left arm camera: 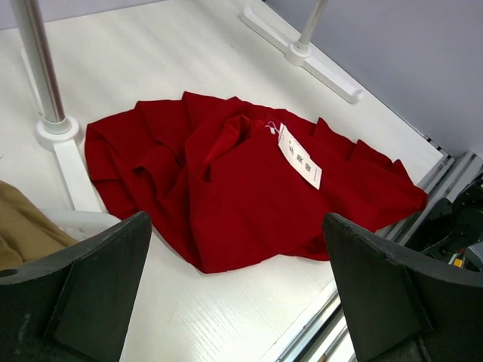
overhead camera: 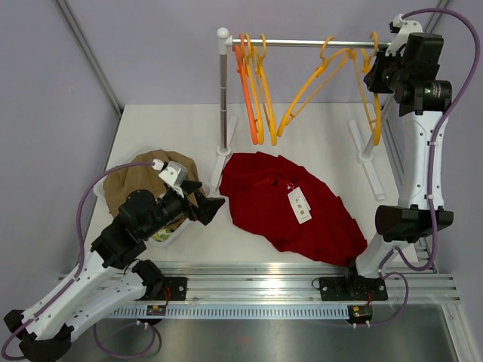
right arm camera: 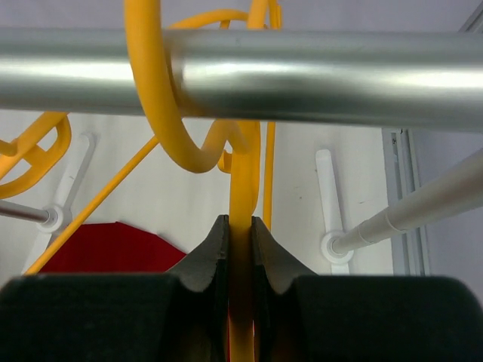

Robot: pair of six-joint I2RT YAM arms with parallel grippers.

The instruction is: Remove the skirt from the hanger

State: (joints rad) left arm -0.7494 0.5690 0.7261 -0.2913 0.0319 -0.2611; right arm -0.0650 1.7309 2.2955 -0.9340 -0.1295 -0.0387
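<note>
While the red skirt [overhead camera: 290,207] lay spread on the white table [overhead camera: 173,128], near the middle and apart from every hanger, its white tag [overhead camera: 299,205] faced up. At the far right, the right gripper [right arm camera: 241,226] was clenched on a yellow hanger [right arm camera: 243,181] whose hook sat over the metal rail [right arm camera: 302,75]. The left gripper [overhead camera: 211,205] hung released, jaws spread wide with nothing between them, just left of the skirt and beside a brown cloth [overhead camera: 124,185].
</note>
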